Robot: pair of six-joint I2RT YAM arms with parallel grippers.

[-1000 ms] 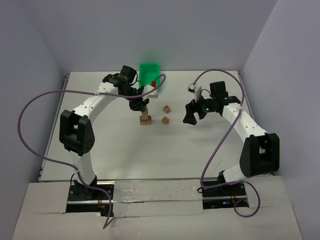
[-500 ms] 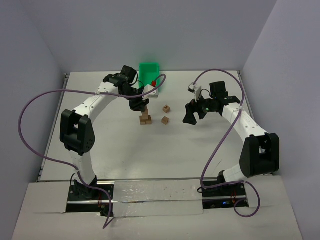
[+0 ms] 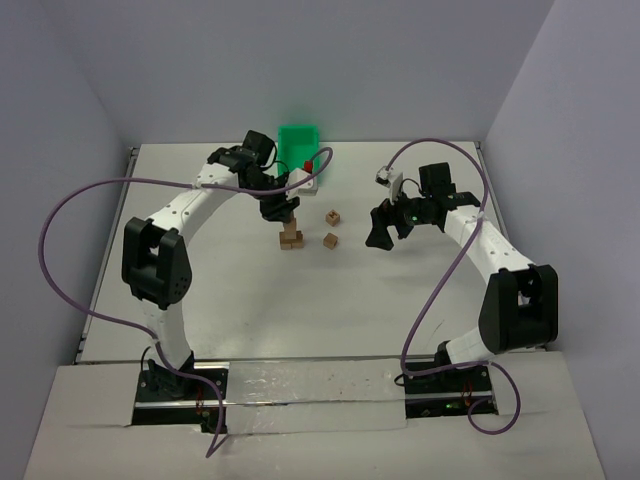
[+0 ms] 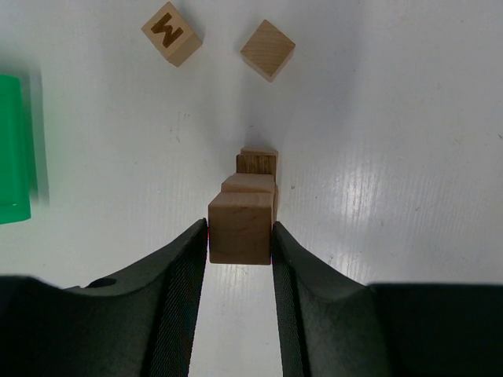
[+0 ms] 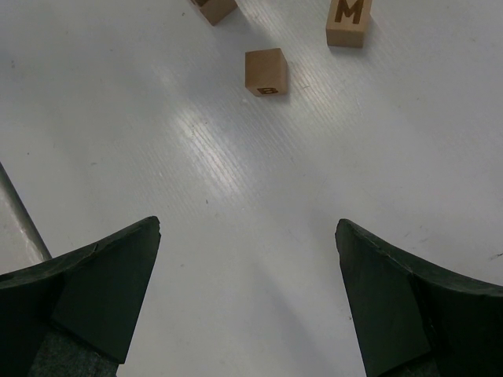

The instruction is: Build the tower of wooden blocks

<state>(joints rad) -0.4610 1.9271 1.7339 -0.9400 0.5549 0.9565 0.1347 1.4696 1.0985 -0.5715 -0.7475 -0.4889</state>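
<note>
left gripper [image 4: 240, 236]: jaws narrowed to one cube's width, pads pressed on both side faces of the held block [image 4: 240, 218]
right gripper [image 5: 247, 290]: jaws spread wide, nothing in them, hovering over bare table [image 3: 200, 300]
tower [image 3: 291, 239]: mid-table, one cube wide on a wider base; in the left wrist view the held block sits right over it, offset a bit toward 7 o'clock from the cubes below
contact: cannot tell whether the held block rests on the stack or hangs just above
step in hand: placing the top cube, my read
do it well: square the block over the cube under it first, nudging toward 1 o'clock in the wrist view; open the jaws slowly and evenly so neither pad drags it; lift straight up
risk: a narrow column looks tippy, any sideways pull on release could topple it
loose blocks: M block [image 4: 171, 33] and second loose block [image 4: 267, 49], at 2 to 3 o'clock of the tower in the top view, apart from it
green bin [image 3: 297, 143]: 12 o'clock of the tower, near the far table edge
room: open table at 6 and 9 o'clock; right gripper parked at 3 o'clock, beyond the loose blocks
</note>
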